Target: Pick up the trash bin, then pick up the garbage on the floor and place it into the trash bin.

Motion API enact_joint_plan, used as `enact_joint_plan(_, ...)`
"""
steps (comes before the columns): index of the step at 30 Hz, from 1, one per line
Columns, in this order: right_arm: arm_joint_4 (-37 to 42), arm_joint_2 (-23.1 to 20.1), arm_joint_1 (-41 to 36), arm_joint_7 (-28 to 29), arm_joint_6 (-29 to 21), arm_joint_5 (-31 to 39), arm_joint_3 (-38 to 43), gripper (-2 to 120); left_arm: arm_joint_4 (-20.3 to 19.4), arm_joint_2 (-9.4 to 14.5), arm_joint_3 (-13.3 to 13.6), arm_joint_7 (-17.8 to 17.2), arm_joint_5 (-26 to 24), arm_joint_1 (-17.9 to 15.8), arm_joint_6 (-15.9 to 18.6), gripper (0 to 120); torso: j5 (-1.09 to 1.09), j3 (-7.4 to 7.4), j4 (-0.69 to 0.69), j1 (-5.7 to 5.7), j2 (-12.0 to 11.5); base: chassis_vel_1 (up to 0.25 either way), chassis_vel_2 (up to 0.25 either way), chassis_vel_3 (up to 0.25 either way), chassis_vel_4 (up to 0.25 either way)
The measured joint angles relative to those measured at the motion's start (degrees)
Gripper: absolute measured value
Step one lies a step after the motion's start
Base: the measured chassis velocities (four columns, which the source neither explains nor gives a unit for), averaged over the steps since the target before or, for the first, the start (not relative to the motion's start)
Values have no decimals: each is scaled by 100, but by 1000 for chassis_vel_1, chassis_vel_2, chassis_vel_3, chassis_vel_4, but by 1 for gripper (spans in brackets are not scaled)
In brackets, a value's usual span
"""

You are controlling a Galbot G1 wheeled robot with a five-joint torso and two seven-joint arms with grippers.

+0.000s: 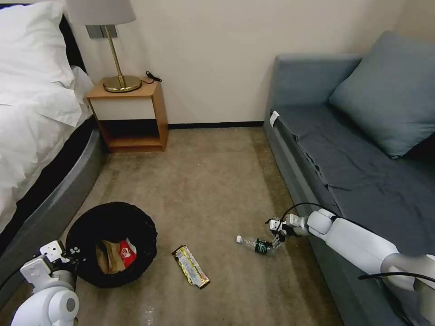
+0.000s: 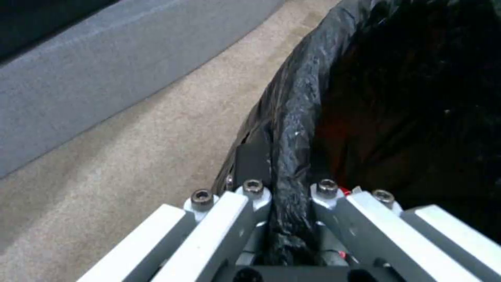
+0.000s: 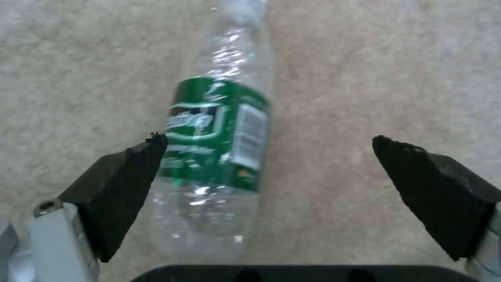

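Right gripper [image 3: 269,156], fingers spread, hovered over the clear bottle [image 3: 219,145]; left gripper [image 2: 289,203] clamped the trash bin [image 1: 111,242] rim.

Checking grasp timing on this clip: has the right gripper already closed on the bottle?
No. In the right wrist view the right gripper is open, its fingers spread wide either side of the bottle, which lies on the carpet.

Bagged bin [image 1: 112,244]; bottle [image 1: 254,245] on carpet
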Motion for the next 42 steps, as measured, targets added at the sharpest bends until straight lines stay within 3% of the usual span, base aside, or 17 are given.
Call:
enact_joint_plan(11, 354, -36, -97, 81, -9, 114, -133, 100, 26, -4, 25, 3, 6, -28, -8, 2, -1, 0, 1, 0, 0, 0, 0, 0, 0)
enact_joint_plan(28, -957, 687, -68, 118, 427, -242, -208, 99, 170, -6, 35, 23, 45, -17, -112, 2, -1, 0, 1, 0, 0, 0, 0, 0, 0)
enact_joint_plan(35, -1280, 906, -130, 117, 649, -374, -137, 74, 217, 20, 24, 33, 53, -28, -137, 2, -1, 0, 0, 0, 0, 0, 0, 0, 0)
enact_joint_plan(42, -1165, 768, -170, 148, 679, -374, -45, 47, 230, 18, 62, 44, 79, -45, -141, 2, 0, 0, 0, 0, 0, 0, 0, 0, 0)
